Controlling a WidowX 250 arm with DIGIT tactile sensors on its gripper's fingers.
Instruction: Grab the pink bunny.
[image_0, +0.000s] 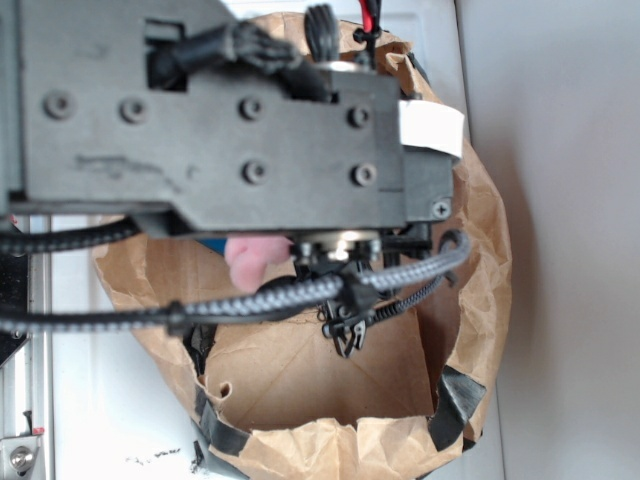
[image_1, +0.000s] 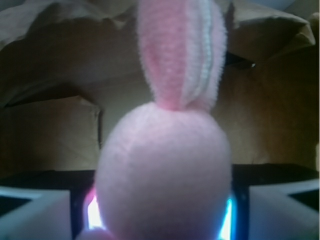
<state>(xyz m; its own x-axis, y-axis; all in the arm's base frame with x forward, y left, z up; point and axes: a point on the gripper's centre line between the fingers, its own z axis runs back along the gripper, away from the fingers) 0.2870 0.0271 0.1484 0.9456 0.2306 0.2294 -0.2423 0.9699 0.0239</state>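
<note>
arm (image_0: 210, 110) over bag (image_0: 480, 250), gripper (image_1: 160, 215) around pink bunny (image_1: 165, 170)

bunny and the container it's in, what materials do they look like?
Pink bunny: soft plush, matte and fuzzy; the fibres show along the ear edges, with a paler inner strip. Container: brown kraft paper, matte; crumpled, with a rolled-down rim, so likely a paper bag. Black strips on its rim look like tape, slightly glossy.
</note>
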